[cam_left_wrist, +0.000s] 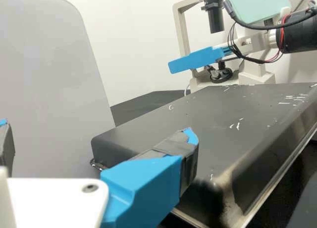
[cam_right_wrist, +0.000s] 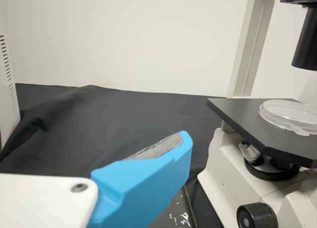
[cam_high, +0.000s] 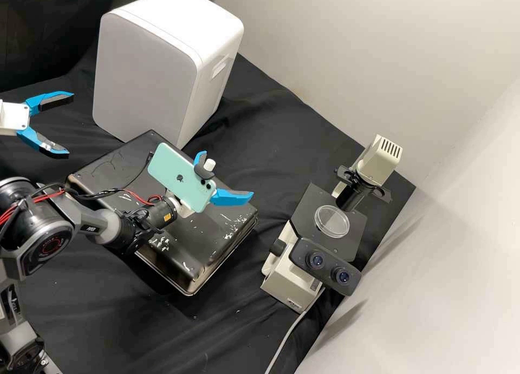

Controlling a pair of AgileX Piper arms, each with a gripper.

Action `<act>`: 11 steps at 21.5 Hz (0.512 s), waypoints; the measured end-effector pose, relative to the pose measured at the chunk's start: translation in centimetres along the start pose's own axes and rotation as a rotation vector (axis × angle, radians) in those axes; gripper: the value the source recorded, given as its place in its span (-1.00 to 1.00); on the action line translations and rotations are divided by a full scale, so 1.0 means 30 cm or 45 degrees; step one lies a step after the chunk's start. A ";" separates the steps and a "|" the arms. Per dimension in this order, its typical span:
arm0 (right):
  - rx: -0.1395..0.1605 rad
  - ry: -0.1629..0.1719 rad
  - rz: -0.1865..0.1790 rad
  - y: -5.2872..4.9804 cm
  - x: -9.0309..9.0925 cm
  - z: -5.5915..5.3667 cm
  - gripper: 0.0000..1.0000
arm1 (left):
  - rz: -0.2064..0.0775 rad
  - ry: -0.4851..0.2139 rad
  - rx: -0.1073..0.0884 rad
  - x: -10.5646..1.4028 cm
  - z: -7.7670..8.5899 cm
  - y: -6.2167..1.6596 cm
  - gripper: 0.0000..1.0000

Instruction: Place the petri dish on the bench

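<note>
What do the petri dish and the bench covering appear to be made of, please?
The petri dish looks like clear, glossy plastic, possibly glass: the black microscope stage shows through it and its rim catches light. The bench covering looks like matte black cloth, since it lies in soft folds and wrinkles.

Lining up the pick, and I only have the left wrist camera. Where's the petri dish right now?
Observer: The petri dish lies flat on the microscope stage.
Operator: Is the right gripper close to it?
Observer: No. The right gripper hangs over the black tray, apart from the dish and pointing toward it.
Operator: Is it holding anything?
Observer: Nothing; its two fingers are open.
</note>
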 end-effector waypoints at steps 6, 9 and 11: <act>0.000 0.000 0.000 0.000 0.000 0.000 1.00 | -0.013 -0.052 -0.012 -0.002 0.009 -0.003 1.00; 0.000 0.000 0.000 0.000 0.000 0.000 1.00 | -0.014 -0.059 -0.012 -0.002 0.010 -0.003 1.00; -0.004 -0.005 0.012 0.011 0.002 0.007 1.00 | -0.014 -0.059 -0.012 -0.002 0.010 -0.003 1.00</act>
